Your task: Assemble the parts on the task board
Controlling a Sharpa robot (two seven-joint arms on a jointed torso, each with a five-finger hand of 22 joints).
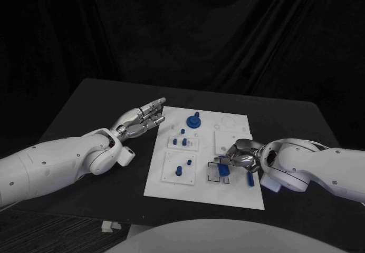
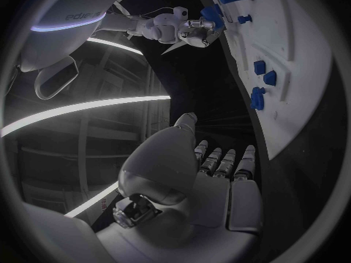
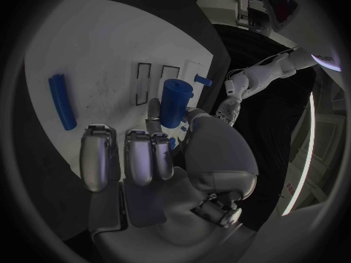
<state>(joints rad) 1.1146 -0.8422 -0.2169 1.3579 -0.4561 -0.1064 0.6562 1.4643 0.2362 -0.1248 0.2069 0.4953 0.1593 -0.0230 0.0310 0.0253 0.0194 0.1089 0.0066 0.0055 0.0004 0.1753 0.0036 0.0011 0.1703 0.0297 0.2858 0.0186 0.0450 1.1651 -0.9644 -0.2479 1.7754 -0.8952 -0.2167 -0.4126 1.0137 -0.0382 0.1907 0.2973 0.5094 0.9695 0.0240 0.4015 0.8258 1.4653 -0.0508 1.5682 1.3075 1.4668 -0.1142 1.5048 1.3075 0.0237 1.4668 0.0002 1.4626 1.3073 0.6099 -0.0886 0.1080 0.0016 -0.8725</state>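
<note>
The white task board [image 1: 239, 197] lies mid-table. My right hand [image 1: 239, 155] hovers over its right part, with thumb and a finger pinching a blue cylinder [image 3: 174, 102] that stands by two black-outlined slots [image 3: 143, 83]; the head view shows that cylinder [image 1: 221, 170] just under the fingers. A blue bar [image 1: 250, 179] lies flat on the board beside that hand, also seen as the bar [image 3: 62, 101]. My left hand [image 1: 144, 118] floats at the board's left edge, fingers stretched out and holding nothing. A blue round knob piece [image 1: 194, 122] stands at the far end.
Small blue pegs [image 1: 181, 140] stand in the board's middle-left, and two pegs [image 1: 179, 170] in a square plate nearer me. The black table [image 1: 99, 105] has bare room to the left and right [image 1: 304, 121] of the board. A black curtain hangs behind.
</note>
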